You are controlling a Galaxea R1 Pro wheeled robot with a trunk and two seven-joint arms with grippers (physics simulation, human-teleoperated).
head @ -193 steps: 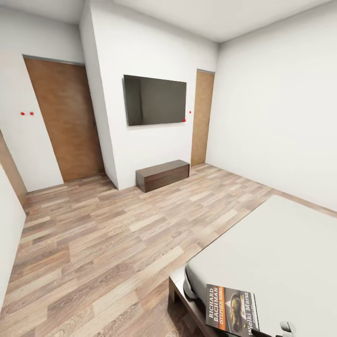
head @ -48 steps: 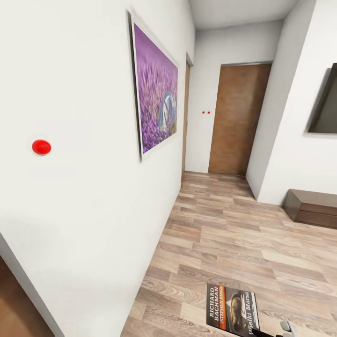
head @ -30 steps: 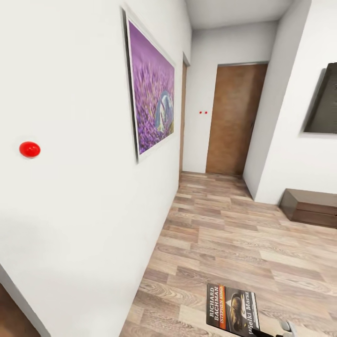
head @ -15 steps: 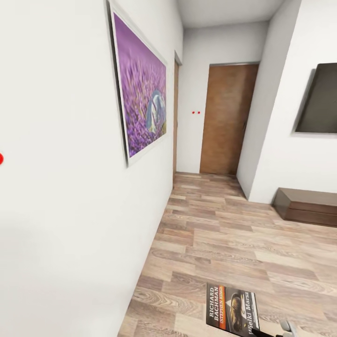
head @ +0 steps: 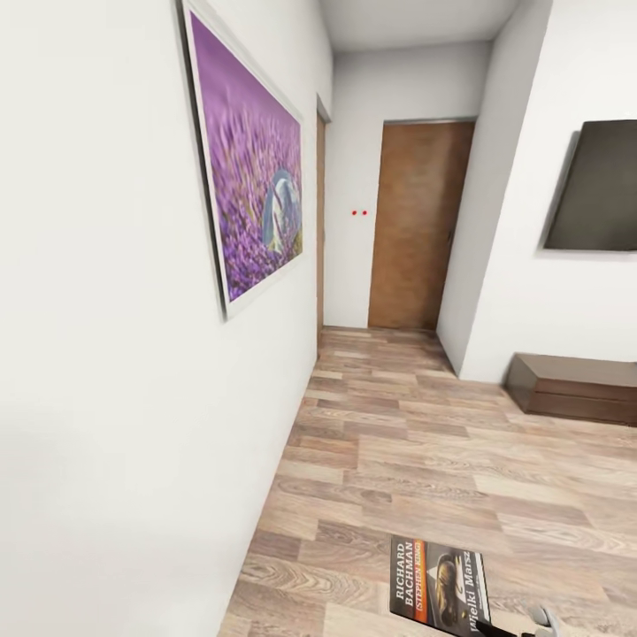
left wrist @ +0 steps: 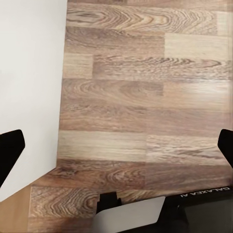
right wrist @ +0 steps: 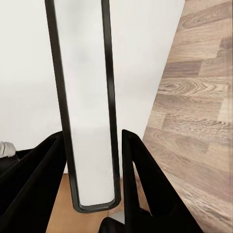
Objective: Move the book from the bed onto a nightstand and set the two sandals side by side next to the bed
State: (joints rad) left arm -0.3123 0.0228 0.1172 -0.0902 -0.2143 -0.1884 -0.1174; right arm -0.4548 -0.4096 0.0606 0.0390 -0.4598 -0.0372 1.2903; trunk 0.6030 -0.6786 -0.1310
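Head view: the book (head: 440,587) is showing at the lower edge, cover up, above the wood-plank floor (head: 416,442); a purple picture (head: 248,199) is hanging on the near wall, a brown door (head: 411,226) is standing at the far end, and a dark screen (head: 594,188) is hanging over a low bench (head: 571,388).

Left wrist view: the left gripper (left wrist: 116,145) is hanging open, fingers wide apart over floor.

Right wrist view: the right gripper (right wrist: 92,160) is clamping the book's (right wrist: 87,107) edge between its fingers.

Head camera faces along the hallway; wrist cameras overlook floor (left wrist: 145,97).
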